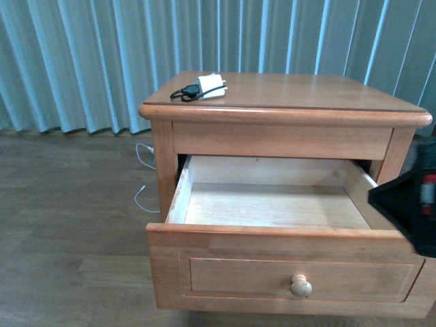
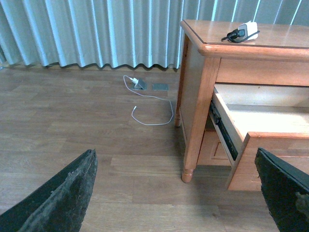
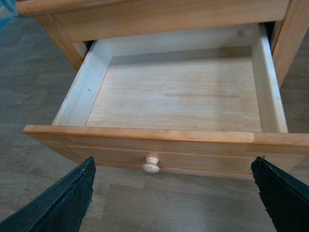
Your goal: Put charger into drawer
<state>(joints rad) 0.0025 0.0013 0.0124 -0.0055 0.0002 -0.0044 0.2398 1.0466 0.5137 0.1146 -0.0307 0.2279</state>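
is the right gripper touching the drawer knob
Apart. The right wrist view shows the right gripper open, its fingers wide to either side of the knob with bare drawer front showing between.

Nothing here can be read from where I stand. The charger (image 1: 210, 86) on the nightstand (image 1: 306, 92) shows a white face, too small to tell any print on it. The front of the drawer (image 1: 238, 276) is plain wood around its knob (image 1: 300, 286). A red-and-white patch (image 1: 428, 191) at the right edge of the front view is too blurred to tell whether it carries any letters.
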